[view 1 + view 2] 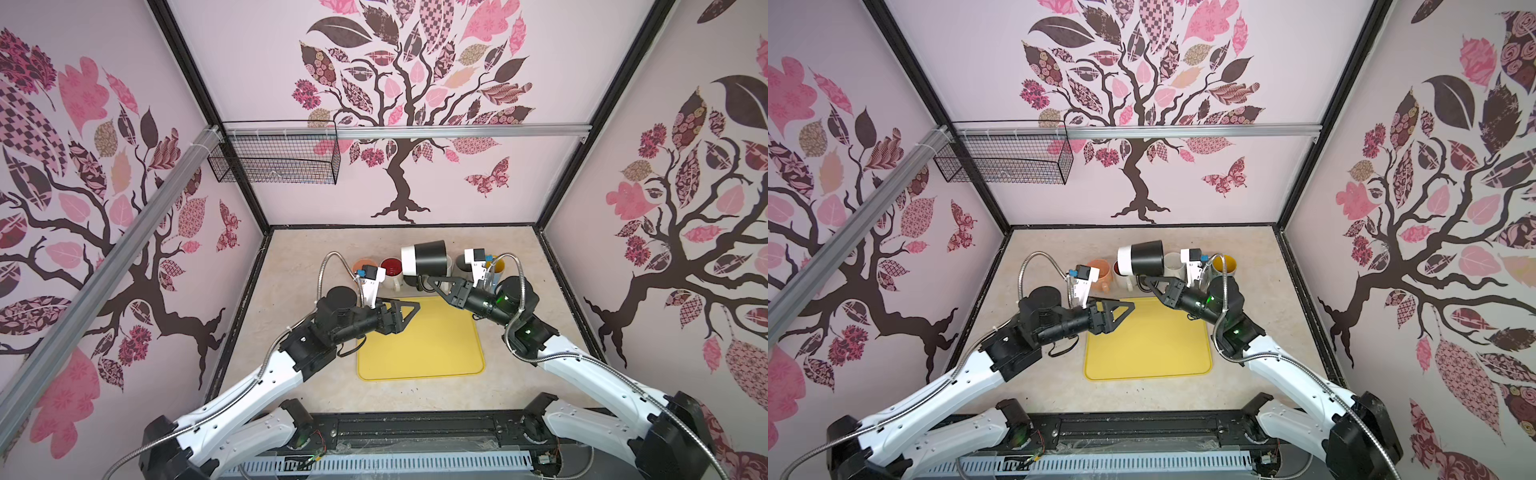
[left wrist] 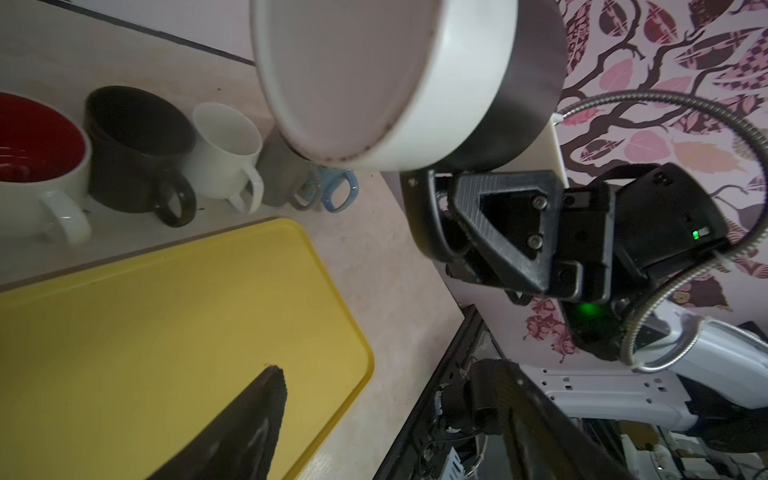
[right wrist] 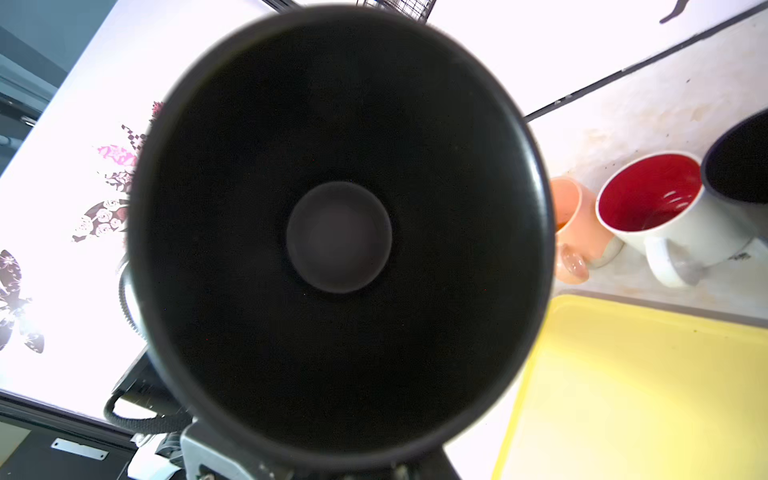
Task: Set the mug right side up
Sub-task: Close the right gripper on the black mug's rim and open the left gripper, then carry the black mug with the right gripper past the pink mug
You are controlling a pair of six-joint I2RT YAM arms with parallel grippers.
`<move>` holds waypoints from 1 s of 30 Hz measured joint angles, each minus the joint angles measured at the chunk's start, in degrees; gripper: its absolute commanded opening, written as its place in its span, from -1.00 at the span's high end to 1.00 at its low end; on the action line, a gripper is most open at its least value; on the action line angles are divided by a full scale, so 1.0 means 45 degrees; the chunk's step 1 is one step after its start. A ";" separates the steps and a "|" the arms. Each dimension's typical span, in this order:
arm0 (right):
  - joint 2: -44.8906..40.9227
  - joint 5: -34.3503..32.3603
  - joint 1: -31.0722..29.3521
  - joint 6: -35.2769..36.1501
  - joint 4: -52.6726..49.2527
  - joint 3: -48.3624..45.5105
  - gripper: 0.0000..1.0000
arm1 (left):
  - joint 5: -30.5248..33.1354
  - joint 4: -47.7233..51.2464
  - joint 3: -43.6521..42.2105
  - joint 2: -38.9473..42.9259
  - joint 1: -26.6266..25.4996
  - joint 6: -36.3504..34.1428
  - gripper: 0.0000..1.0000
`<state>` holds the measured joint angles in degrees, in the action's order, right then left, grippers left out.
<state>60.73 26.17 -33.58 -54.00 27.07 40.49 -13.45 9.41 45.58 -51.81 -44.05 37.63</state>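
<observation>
**Mug Held Sideways in the Air by Its Handle**

The mug (image 1: 428,257) (image 1: 1144,258) was off the bench (image 1: 299,266), lying on its side in mid-air above the back row of cups. It was black with a white band at the base. In both top views the white base faced the left of the scene and the mouth faced the right arm. The right wrist view looked straight into its dark inside (image 3: 340,237), and the left wrist view showed the flat white underside (image 2: 353,83).

The right fingers (image 1: 441,286) (image 1: 1160,286) (image 2: 490,183) were pressed together on the mug's black handle, which hung below the body. Nothing else was touching the mug.

The left fingers (image 1: 413,306) (image 1: 1127,306) were spread apart with nothing between them. They hovered over the back left corner of the yellow tray (image 1: 419,353) (image 1: 1148,353), near the mug but clear of it. One of them (image 2: 253,419) showed over the tray in the left wrist view.

The tray lay flat on the bench with nothing on it. Behind it, a line of upright mugs stood against the back wall: an orange mug (image 1: 1100,270), a white mug with a red inside (image 1: 390,268), a black mug (image 2: 137,149), a plain white mug (image 2: 226,145), a grey mug (image 2: 278,174) and a mug with a yellow inside (image 1: 1225,264). A blue handle (image 2: 338,193) showed beside the grey mug. A wire basket (image 1: 274,153) hung from the rail on the back wall.
</observation>
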 measured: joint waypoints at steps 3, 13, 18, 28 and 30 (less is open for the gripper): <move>0.0471 -0.0155 -0.0049 0.0670 -0.1292 0.0981 1.00 | 0.1321 0.1885 0.0039 0.1287 0.0345 -0.0423 -0.66; 0.3356 -0.5231 -0.3084 0.4546 -0.7397 0.6358 1.00 | 0.6465 0.8082 0.0840 0.1613 0.0792 -0.0019 -0.77; 0.6178 -0.7427 -0.4289 0.5765 -0.9418 0.9792 1.00 | 0.6683 0.8446 0.0413 0.3279 0.0792 0.0355 -0.78; 1.1264 -0.9398 -0.4639 0.6907 -1.1992 1.4591 1.00 | 0.6203 0.8777 -0.0738 0.5765 0.0792 0.1141 -0.77; 1.2012 -0.9554 -0.4813 0.7082 -1.2458 1.5344 1.00 | 0.6052 0.8830 -0.0937 0.6057 0.0792 0.1287 -0.77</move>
<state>114.78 -16.82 -55.24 -22.13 -28.99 109.54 13.78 49.15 41.36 -24.56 -40.49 43.42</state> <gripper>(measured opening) 0.174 0.887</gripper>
